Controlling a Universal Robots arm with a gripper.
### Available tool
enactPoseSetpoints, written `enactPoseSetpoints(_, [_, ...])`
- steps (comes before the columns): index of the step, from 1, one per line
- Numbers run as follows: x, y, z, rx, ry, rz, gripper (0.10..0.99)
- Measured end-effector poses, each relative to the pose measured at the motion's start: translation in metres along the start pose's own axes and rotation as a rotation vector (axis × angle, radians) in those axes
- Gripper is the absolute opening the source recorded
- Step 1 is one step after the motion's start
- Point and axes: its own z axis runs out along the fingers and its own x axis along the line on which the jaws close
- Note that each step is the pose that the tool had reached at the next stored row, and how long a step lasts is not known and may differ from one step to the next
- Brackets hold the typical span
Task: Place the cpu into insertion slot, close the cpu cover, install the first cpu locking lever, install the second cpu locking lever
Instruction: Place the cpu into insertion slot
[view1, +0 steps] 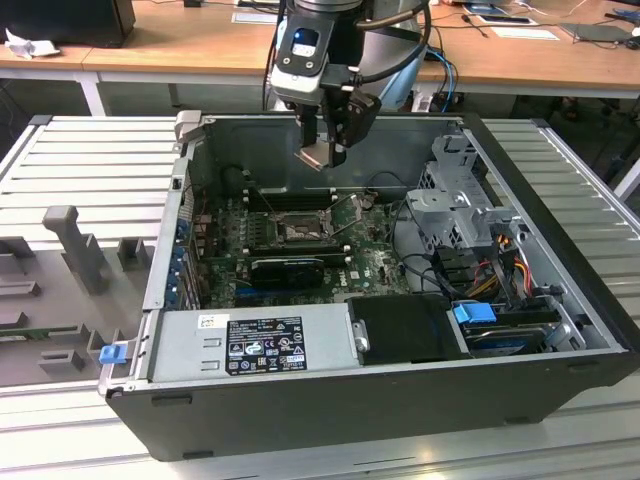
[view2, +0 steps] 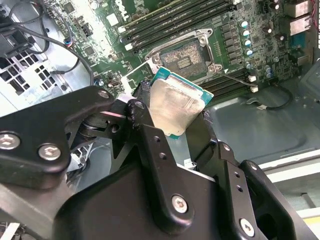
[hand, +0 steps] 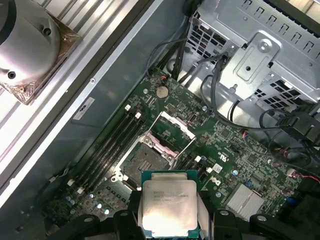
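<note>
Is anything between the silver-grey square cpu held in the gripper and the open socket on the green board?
Nothing visible does. The gripper holds the flat silver-grey cpu above the square dark-centred insertion slot, which lies uncovered, its thin metal cpu cover swung up.

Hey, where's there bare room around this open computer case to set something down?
The ribbed table is bare on the exterior view's right of the case, and left of it beyond the grey fixtures. Inside is crowded: cables and drive cage beside the board.
</note>
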Motion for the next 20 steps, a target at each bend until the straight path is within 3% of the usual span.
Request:
enactPoseSetpoints(10, [0.0, 0.0, 0.0003, -0.001, -0.0053, 0.06, 0.525])
enactPoseSetpoints(16, [0.0001, -0.0003, 0.0016, -0.003, -0.0156, 0.177, 0.525])
enactPoseSetpoints(20, [0.0008, -0.0012, 0.0016, -0.004, -0.0176, 0.2, 0.525])
